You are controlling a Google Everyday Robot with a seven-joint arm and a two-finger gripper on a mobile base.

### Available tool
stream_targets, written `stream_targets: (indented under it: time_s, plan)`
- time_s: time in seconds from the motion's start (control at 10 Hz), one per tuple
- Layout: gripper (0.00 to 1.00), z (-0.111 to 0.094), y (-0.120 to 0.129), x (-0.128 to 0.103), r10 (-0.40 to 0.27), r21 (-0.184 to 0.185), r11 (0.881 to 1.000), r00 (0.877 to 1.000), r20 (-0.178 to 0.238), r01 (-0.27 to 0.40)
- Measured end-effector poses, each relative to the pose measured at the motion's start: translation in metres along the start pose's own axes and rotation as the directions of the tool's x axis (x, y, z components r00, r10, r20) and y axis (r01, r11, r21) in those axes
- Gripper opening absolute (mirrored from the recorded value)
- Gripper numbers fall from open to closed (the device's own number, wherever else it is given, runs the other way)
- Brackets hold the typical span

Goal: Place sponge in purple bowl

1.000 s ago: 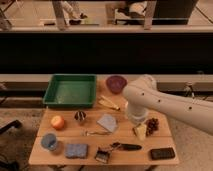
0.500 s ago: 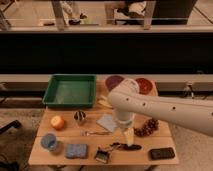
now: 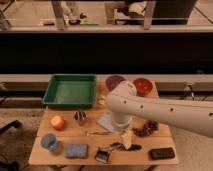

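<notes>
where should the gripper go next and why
Probably left, to bring the gripper over the sponge. The gripper hangs near the front middle of the table, while the sponge lies untouched to its left by the front edge, far from the purple bowl at the back.

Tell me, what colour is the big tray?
The tray is green, clearest in the camera view. The pincer hangs near the table's front, right of the sponge.

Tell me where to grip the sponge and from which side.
Come from straight above: the sponge lies flat near the front edge of the table. Probably pinch across its shorter front-to-back span, since the blue cup crowds its left end. The gripper hangs to its right, over the front middle.
</notes>
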Motion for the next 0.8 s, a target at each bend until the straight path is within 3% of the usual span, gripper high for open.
stream_targets:
  time_s: [0.2,0.4,0.8]
  plan:
    - [0.80,0.005,0.002,-0.011,-0.018,-0.017,1.000,0.999,0.028,0.018]
    - [0.80,0.008,0.004,-0.030,-0.049,-0.018,0.999,0.995,0.091,0.051]
    - [0.80,0.010,-0.003,-0.090,-0.155,0.076,0.987,0.968,0.196,0.143]
